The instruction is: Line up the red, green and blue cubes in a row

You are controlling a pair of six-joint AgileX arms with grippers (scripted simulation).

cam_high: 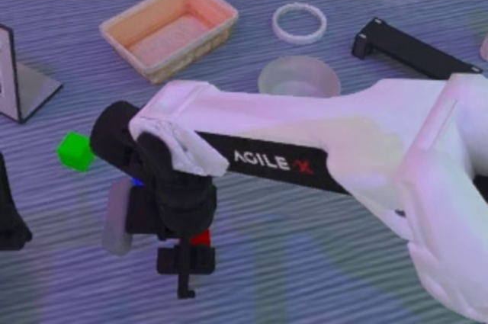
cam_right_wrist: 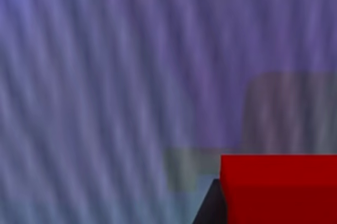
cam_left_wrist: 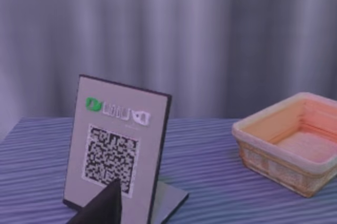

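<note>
Reaching far across the table from the right side, the right gripper (cam_high: pixel 185 263) hangs over the front left part of the striped tablecloth (cam_high: pixel 305 263), and its dark fingers pinch one red cube (cam_high: pixel 200 238), of which only a small red patch shows from above beside the black wrist. In the right wrist view the same red cube (cam_right_wrist: pixel 279 187) fills the lower corner, with one dark finger (cam_right_wrist: pixel 209 208) touching its side and the cloth behind it. One green cube (cam_high: pixel 75 150) sits on the cloth, left of the right arm's dark forearm and well apart from the red one. One blue cube (cam_high: pixel 137 181) is almost hidden under that arm; only a tiny blue spot can be seen between the green and the red cube, so how it lies I cannot tell. The left gripper (cam_high: pixel 9 217) is parked at the left edge of the table, only partly in the top view, and whether it is spread or pressed together I cannot tell; in its own wrist view just one dark fingertip (cam_left_wrist: pixel 100 208) appears. Behind stand one woven basket (cam_high: pixel 169 28), one clear bowl (cam_high: pixel 299 78), one white ring (cam_high: pixel 300 22), one black bracket (cam_high: pixel 412 48) and one QR-code sign (cam_left_wrist: pixel 113 155) on its stand.
</note>
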